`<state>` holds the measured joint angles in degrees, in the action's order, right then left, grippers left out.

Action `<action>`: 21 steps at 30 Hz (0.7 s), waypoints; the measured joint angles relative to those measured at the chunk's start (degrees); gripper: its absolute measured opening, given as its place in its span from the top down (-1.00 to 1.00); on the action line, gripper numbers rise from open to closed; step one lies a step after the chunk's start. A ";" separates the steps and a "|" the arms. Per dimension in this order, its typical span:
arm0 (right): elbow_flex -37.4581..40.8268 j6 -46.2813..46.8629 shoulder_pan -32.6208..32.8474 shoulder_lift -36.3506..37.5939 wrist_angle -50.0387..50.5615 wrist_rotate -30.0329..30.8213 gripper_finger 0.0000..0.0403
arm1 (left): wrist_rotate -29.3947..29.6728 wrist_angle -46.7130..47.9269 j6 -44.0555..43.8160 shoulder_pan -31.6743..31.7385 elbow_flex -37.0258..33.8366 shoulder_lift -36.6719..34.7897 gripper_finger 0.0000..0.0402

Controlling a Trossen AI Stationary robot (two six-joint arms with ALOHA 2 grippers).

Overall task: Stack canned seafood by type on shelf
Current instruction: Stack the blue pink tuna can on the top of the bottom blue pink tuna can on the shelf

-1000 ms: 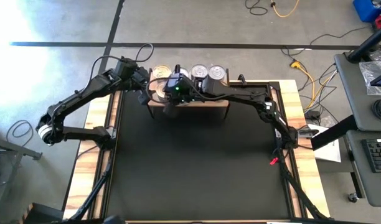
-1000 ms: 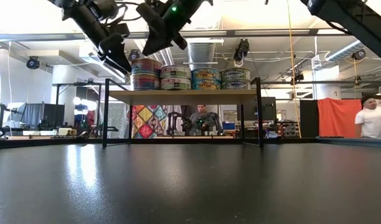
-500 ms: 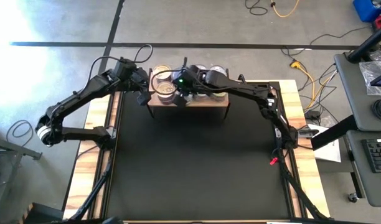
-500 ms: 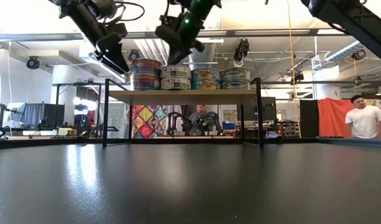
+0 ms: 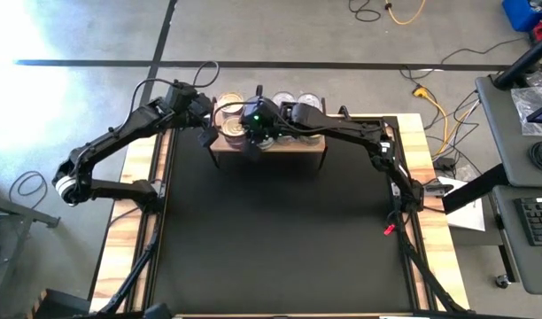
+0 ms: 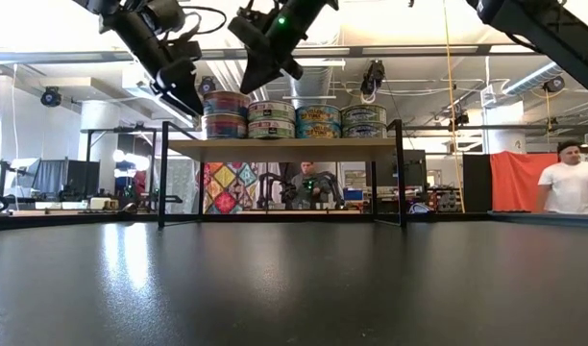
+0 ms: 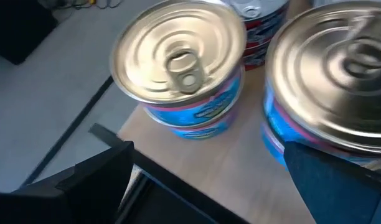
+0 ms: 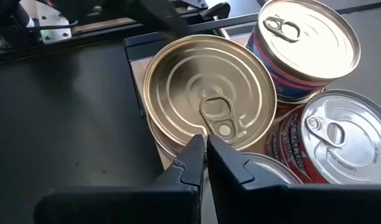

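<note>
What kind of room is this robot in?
Probably a robot lab or workshop: a bare concrete floor with loose cables, exposed ceiling ducts, and a desk with a keyboard beside the table.

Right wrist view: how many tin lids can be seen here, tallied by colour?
Gold round metal tin lids: 2
Silver round metal tin lids: 2 (one only partly in view at the picture's lower edge)
Total: 4
</note>
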<state>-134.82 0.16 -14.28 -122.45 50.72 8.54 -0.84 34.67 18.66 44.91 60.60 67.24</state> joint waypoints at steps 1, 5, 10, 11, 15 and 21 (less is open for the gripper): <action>0.00 -0.02 0.02 0.00 -0.07 -0.01 0.94 | 1.03 -0.12 0.28 0.05 0.00 0.00 -0.97; 0.02 -0.86 0.02 0.24 0.05 0.72 0.94 | 2.27 0.01 0.39 0.64 0.00 -0.24 -0.97; 0.07 -2.25 -0.89 0.96 0.04 5.36 0.94 | 2.29 2.47 0.27 0.67 0.00 -1.11 -0.97; 0.07 -2.16 -1.23 1.00 0.23 5.50 0.94 | 2.29 3.22 0.03 0.67 0.00 -1.30 -0.97; 0.07 -0.68 -2.01 -0.08 2.52 4.54 0.94 | 2.29 5.88 -1.18 0.67 0.00 -2.40 -0.97; 0.11 2.69 -1.75 -1.29 0.83 -3.56 0.94 | 2.19 8.24 -4.33 0.67 0.00 -5.32 -0.97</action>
<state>-134.72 2.85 -16.03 -123.74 51.55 4.97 1.36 42.91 14.33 45.58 60.60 61.92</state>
